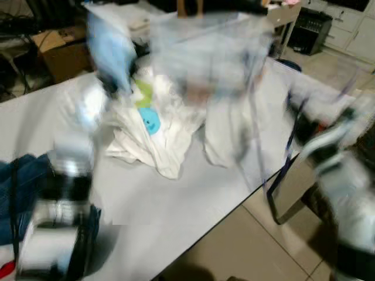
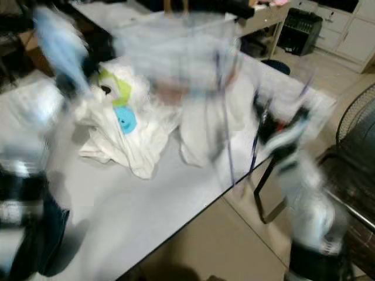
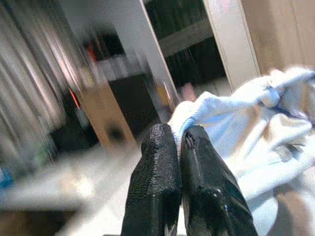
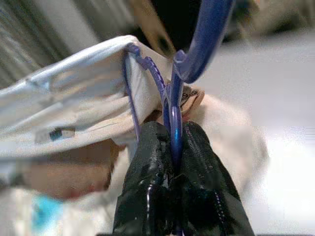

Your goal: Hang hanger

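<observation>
The right pincer clamps the blue hanger just below its hook, leaving the hook free. The left pincer pinches the white garment draped beside it above the worktop.

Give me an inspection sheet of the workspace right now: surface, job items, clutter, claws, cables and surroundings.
Surface: white table, blurred by camera motion.
Job's things: blue hanger with a white garment draped on it.
Clutter: crumpled white shirt with a blue and green print on the table; dark blue fabric at the table's left edge.
Claws: right claw shut on the blue hanger; left claw shut on the white garment.
Cables: black wires at the back left.
Surroundings: cardboard box behind the table; tiled floor; a fan grille on the right.
</observation>
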Tool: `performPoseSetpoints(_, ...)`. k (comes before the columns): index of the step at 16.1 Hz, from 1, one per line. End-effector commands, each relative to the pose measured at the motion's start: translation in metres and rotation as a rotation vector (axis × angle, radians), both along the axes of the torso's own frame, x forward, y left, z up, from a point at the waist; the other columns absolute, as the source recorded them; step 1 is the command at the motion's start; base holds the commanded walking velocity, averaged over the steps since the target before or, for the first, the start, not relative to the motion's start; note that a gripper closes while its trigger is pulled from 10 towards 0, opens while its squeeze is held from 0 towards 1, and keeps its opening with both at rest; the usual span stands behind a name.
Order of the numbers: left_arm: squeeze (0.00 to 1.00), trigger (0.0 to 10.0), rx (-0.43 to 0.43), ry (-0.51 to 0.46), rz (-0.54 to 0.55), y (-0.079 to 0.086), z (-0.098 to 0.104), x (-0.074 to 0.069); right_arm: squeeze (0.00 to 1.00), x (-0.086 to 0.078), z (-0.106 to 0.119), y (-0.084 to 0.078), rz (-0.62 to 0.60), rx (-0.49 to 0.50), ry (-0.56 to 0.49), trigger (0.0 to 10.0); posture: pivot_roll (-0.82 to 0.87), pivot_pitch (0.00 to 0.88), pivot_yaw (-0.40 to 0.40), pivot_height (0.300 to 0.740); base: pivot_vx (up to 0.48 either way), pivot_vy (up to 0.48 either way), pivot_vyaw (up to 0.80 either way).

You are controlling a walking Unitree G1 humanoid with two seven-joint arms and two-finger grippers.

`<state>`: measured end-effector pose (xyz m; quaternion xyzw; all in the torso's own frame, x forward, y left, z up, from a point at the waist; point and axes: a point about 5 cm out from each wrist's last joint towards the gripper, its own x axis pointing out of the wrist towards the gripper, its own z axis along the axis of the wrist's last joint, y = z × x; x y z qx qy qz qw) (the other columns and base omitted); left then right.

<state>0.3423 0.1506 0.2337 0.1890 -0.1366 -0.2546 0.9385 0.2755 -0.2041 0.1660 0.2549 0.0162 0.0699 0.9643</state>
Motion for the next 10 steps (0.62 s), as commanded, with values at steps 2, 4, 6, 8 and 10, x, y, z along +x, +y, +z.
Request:
performPoseSetpoints(2,0.0,0.0,0.043,0.08,-0.009,-0.014,-0.025,-0.011,0.0,-0.012,-0.019,-0.012,-0.184,0.116,0.112,10.0,-0.05,0.0,0.017,0.74,0.0,0.0,0.0)
performPoseSetpoints(4,0.0,0.0,-0.018,0.049,-0.013,-0.021,-0.014,-0.012,0.0,-0.016,-0.024,-0.004,-0.173,0.246,0.152,10.0,-0.06,0.0,0.03,0.74,0.0,0.0,0.0)
performPoseSetpoints(6,0.0,0.0,-0.064,0.016,-0.066,-0.029,-0.003,-0.014,0.0,-0.017,-0.028,0.012,-0.061,0.296,0.169,10.0,-0.06,0.0,0.038,0.74,0.0,0.0,0.0)
performPoseSetpoints(8,0.0,0.0,-0.088,-0.009,-0.144,-0.038,0.002,-0.02,0.0,-0.015,-0.029,0.023,0.008,0.449,0.157,10.0,-0.06,0.0,0.042,0.74,0.0,0.0,0.0)
performPoseSetpoints(10,0.0,0.0,-0.119,-0.04,-0.167,-0.042,0.011,-0.024,0.0,-0.016,-0.033,0.03,0.069,0.516,0.195,10.0,-0.05,0.0,0.04,0.74,0.0,0.0,0.0)
